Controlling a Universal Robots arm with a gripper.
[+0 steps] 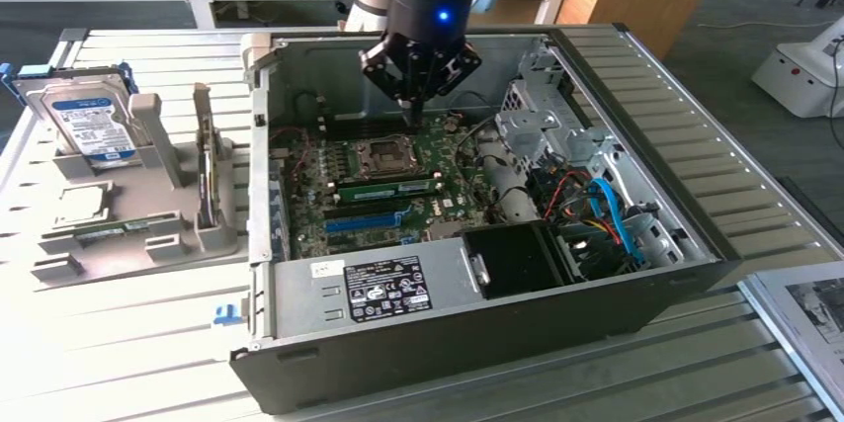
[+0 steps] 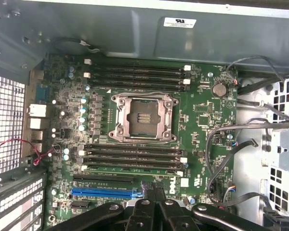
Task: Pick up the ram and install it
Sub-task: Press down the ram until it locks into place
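With the end effector [image 1: 413,111] pressed together and empty above the motherboard [image 2: 149,144], keep it centred over the seated ram [image 1: 386,188] (beside the CPU socket [image 2: 143,117]) and press evenly.

An open computer case [image 1: 686,244] lies on its side on the slatted tabletop [image 1: 119,343], its motherboard [image 2: 202,134] exposed with an empty CPU socket [image 2: 143,117] and a blue slot strip [image 2: 106,193]. To the exterior view's left, a grey holder [image 1: 158,234] props a hard drive [image 1: 93,124] upright.
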